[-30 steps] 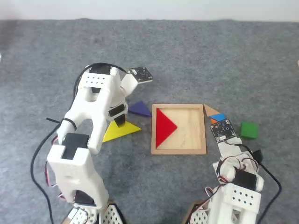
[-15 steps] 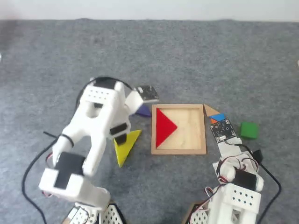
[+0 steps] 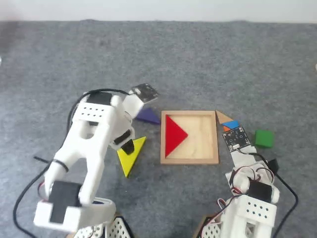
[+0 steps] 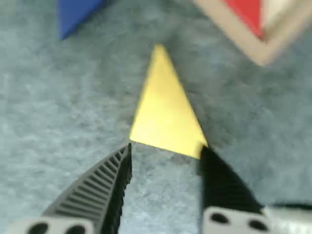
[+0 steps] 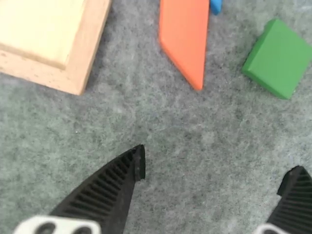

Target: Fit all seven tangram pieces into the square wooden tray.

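Observation:
The square wooden tray (image 3: pixel 189 161) lies mid-table with a red triangle (image 3: pixel 173 135) in its left half. A yellow triangle (image 3: pixel 130 153) lies flat on the carpet left of the tray. My left gripper (image 3: pixel 128 145) is just above it, and in the left wrist view its fingertips (image 4: pixel 122 161) are near two corners of the yellow triangle (image 4: pixel 165 112). A purple triangle (image 3: pixel 147 116) sits just behind. My right gripper (image 5: pixel 214 170) hangs open over bare carpet near an orange parallelogram (image 5: pixel 185 34) and a green square (image 5: pixel 278 58).
Right of the tray lie a tan triangle (image 3: pixel 223 117), a blue piece (image 3: pixel 231 124) and the green square (image 3: pixel 264 138). The tray corner (image 5: pixel 48 39) is close to my right gripper. Grey carpet covers the table, with wide free room at the back.
The yellow triangle has swung from pointing right at the tray to pointing toward the table's front. My left arm has shifted toward the table's front with it. The right arm has stayed still.

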